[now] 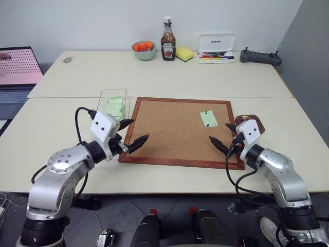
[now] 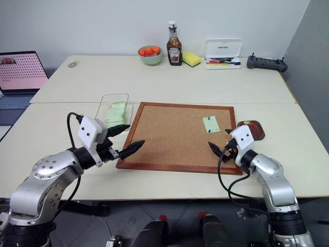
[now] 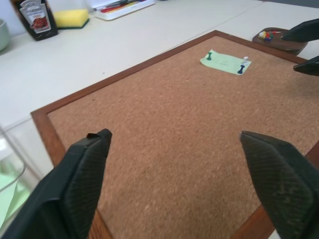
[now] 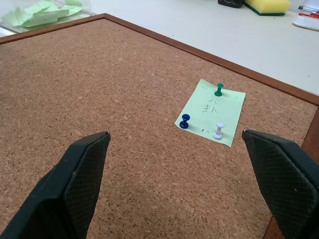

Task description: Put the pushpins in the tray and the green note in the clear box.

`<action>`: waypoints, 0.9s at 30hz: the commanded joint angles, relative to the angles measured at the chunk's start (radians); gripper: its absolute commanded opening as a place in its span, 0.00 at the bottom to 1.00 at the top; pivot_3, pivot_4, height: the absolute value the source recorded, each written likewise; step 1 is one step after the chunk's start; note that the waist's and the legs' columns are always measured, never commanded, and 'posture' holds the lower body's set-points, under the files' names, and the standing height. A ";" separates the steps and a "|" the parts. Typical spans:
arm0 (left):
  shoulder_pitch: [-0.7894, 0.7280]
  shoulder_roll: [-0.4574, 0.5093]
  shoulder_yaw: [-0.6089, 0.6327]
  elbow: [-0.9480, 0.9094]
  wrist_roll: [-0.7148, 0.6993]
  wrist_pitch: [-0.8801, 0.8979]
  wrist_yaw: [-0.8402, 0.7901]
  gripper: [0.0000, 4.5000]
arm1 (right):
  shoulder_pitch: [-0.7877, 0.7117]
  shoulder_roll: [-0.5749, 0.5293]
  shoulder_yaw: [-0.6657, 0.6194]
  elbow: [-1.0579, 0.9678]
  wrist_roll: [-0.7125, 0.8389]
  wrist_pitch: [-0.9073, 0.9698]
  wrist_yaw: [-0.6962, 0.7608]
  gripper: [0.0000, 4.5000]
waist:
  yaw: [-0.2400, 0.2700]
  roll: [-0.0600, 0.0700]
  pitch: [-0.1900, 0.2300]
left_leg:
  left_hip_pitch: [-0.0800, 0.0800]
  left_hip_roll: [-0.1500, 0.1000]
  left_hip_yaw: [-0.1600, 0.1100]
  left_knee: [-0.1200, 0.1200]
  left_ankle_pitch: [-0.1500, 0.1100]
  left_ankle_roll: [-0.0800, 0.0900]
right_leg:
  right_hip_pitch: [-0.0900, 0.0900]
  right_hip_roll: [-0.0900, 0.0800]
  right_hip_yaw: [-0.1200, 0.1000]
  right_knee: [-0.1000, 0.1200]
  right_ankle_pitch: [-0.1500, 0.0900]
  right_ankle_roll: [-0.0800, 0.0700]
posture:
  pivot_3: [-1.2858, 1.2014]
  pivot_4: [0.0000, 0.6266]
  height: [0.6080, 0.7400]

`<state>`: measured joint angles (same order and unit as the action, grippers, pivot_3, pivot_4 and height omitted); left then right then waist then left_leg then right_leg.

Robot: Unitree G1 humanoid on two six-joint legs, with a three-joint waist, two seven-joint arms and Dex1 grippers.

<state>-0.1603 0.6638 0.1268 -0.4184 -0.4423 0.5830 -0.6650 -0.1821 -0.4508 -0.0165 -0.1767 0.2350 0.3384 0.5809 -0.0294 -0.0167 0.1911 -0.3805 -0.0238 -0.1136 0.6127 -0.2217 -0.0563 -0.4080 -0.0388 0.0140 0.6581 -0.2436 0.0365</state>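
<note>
The green note (image 4: 211,110) is lying pinned on the corkboard's (image 1: 175,128) right part, with the tray (image 1: 256,122) sitting just right of the board and the clear box (image 1: 112,104) at its left.

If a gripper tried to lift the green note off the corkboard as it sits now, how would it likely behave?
The green note is held by three pushpins stuck into the corkboard, so it would probably resist or tear. It looks thin and lies flat, so the fingers would likely find little edge to grab. Once freed, it would likely flop.

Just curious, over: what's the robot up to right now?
Both grippers open, empty. Green note pinned to corkboard by three pushpins. Nothing in the way.
</note>
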 commanded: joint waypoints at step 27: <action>-0.426 -0.291 -0.382 0.742 0.269 -0.226 -0.115 0.00 | -0.141 0.010 0.042 0.030 -0.017 0.098 -0.023 1.00 | -0.003 -0.001 0.000 | 0.000 0.000 0.000 0.000 0.000 0.000 | -0.001 0.001 0.001 0.000 0.004 0.004 | 0.52 0.24 1.00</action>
<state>-0.5644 0.3778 -0.2446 0.2612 -0.2112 0.3964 -0.7635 -0.2782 -0.4469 0.0258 -0.1461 0.2179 0.4267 0.5640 -0.0320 -0.0174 0.1912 -0.3812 -0.0242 -0.1133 0.6128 -0.2216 -0.0564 -0.4087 -0.0379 0.0145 0.6579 -0.2392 0.0408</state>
